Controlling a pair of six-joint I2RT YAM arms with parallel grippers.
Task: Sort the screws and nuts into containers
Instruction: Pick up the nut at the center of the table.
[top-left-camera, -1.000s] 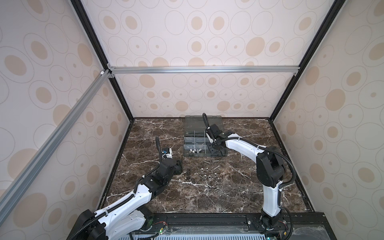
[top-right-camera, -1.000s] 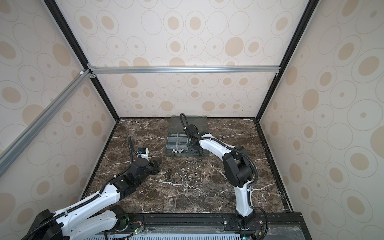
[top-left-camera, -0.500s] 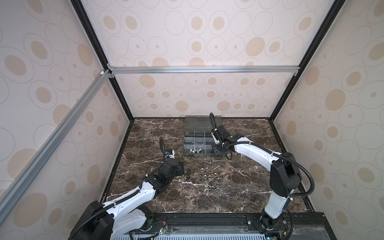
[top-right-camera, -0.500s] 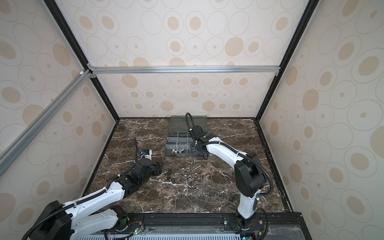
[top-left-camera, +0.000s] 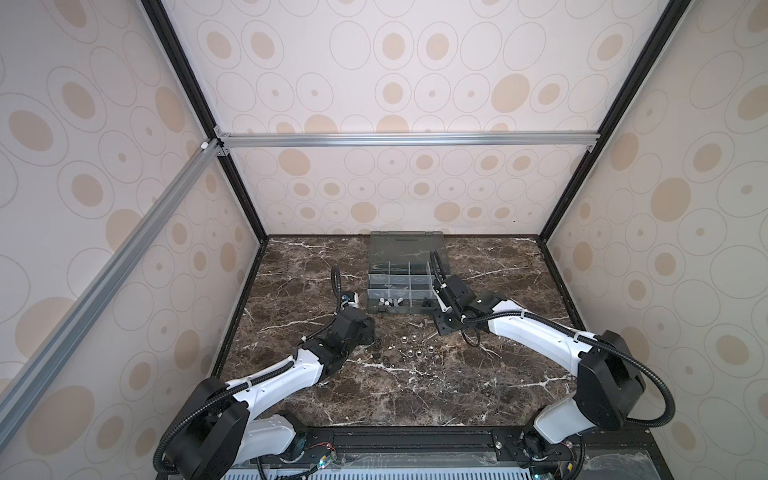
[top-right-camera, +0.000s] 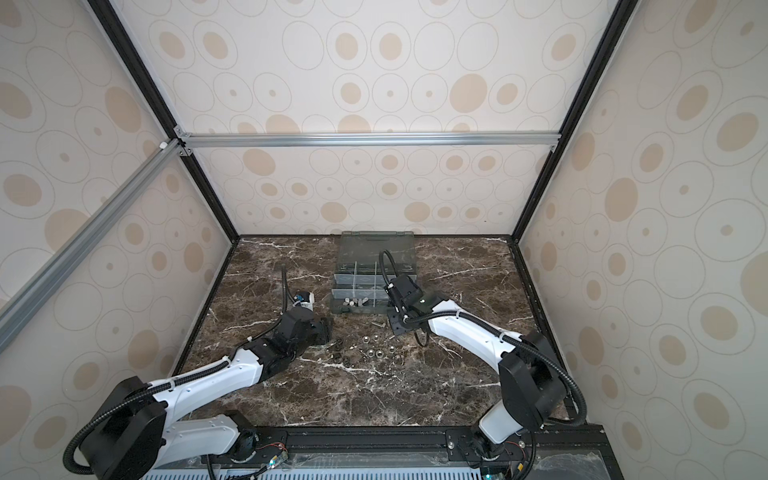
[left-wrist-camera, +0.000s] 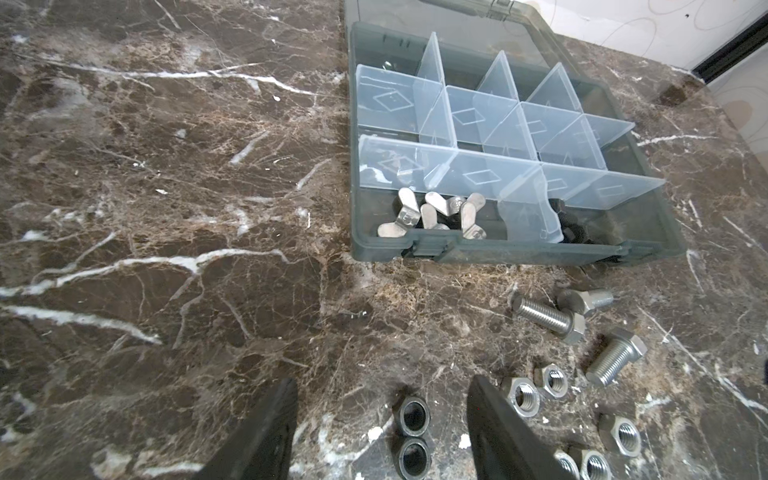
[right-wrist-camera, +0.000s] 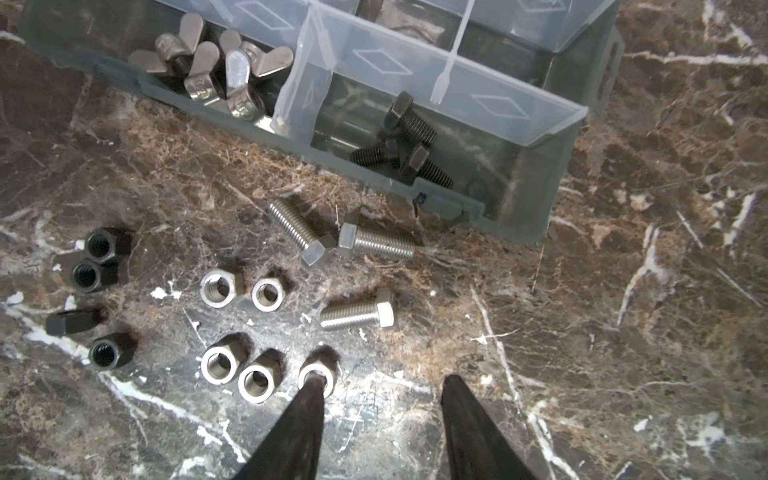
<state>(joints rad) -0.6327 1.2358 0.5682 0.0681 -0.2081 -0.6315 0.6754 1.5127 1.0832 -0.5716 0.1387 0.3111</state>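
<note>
The grey organiser box lies open at the back of the table, its containers split by clear dividers. One front compartment holds black screws. Silver screws lie loose in front of the box, with silver nuts and black nuts beside them. My left gripper is open low over the table, with two black nuts between its fingers. My right gripper is open over bare marble, one fingertip overlapping a silver nut.
Silver wing nuts fill the front compartment next to the black screws. The box lid lies flat behind the box, near the back wall. Dark marble table stretches towards the front and right.
My right arm has pulled back from over the box to the loose pieces in front of it, its jaws widening. My left arm has shifted right towards the black nuts.
</note>
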